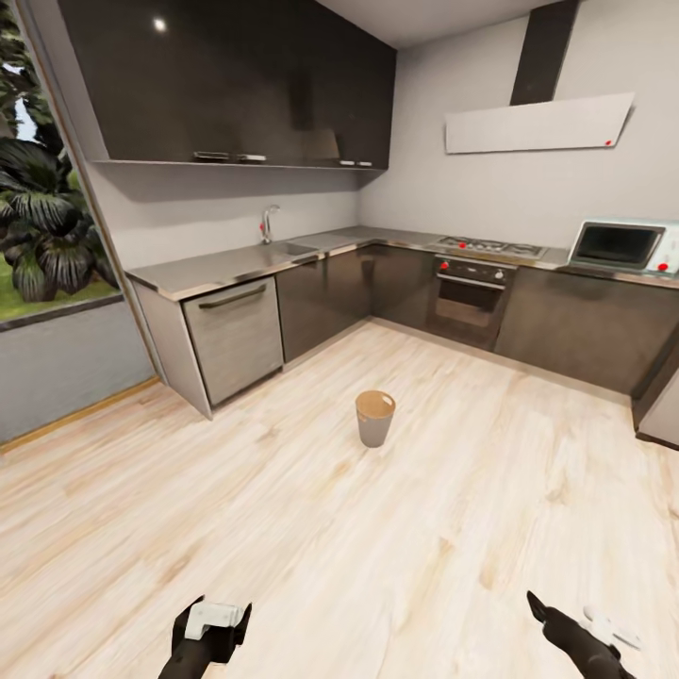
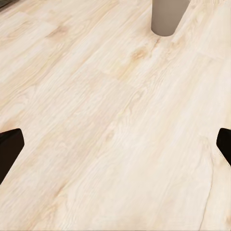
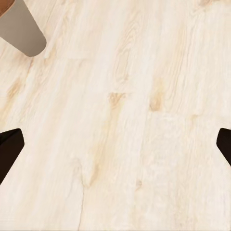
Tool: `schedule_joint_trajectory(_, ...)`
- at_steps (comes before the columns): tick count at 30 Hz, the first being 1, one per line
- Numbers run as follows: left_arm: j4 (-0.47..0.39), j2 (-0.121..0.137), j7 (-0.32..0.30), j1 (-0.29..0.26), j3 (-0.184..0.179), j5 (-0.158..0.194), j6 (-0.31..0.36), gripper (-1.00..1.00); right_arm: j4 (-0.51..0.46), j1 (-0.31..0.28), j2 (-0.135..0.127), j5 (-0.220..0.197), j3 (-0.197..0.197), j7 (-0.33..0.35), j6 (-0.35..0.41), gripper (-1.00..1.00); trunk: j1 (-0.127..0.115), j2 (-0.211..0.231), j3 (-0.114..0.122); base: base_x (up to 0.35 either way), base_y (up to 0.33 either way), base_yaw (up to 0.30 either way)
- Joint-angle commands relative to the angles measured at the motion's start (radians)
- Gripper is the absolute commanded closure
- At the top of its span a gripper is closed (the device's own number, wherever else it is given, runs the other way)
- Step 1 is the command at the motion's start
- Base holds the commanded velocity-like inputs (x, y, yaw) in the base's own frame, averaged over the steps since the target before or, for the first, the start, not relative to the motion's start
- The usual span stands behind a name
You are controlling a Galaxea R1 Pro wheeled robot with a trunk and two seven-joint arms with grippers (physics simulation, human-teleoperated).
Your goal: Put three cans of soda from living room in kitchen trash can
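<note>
**Kitchen, bin ahead, both hands empty**

So the head view looks across a pale wood floor [image 1: 283, 528] at the bin [image 1: 375, 418], which stands upright on its own in the open, well ahead of both sets of fingers and roughly between them. It's tan at the rim and greyish down the side.

The left gripper [image 1: 212, 630] sits low at the near edge of the view with its fingers spread wide. In the left wrist view, the dark fingertips [image 2: 9, 149] sit at the two sides with only bare floor between them, and the bin's base [image 2: 168, 17] is out past the tips, well apart. Nothing held.

The right gripper [image 1: 575, 637] is the same deal: fingers [image 3: 9, 151] wide apart, planks between them, bin [image 3: 21, 29] off ahead and toward the left-arm side. Empty too.

Behind the bin there's the L-shaped steel counter [image 1: 226, 269] with a sink [image 1: 288, 250] and tap [image 1: 268, 224], dark cabinets [image 1: 325, 297] under it, an oven [image 1: 469, 300] with a hob [image 1: 490, 247] on top, and a microwave [image 1: 622, 247] further along. A window [image 1: 47, 207] with plants outside is way off past the left fingers.
</note>
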Motion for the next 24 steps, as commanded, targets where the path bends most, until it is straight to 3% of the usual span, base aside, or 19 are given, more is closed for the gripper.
schedule_joint_trajectory(1, 0.000, 0.000, 0.000, 0.000, 0.000, 0.000, 0.000, -1.00, 0.000, 0.000, 0.000, 0.009, 0.000, 0.007, 0.000, -1.00, 0.000, 0.000, 0.000, 0.257, -0.186, 0.000)
schedule_joint_trajectory(8, 0.000, 0.000, 0.000, 0.000, 0.001, 0.001, 0.000, -1.00, 0.000, 0.000, 0.002, 0.037, 0.002, 0.028, -0.001, -1.00, 0.000, 0.000, 0.000, 0.256, -0.187, 0.000)
schedule_joint_trajectory(24, 0.003, 0.000, 0.000, -0.001, 0.002, 0.000, 0.000, -1.00, 0.000, 0.000, 0.009, 0.045, 0.011, 0.035, -0.001, -1.00, 0.000, 0.000, 0.000, 0.265, -0.167, 0.000)
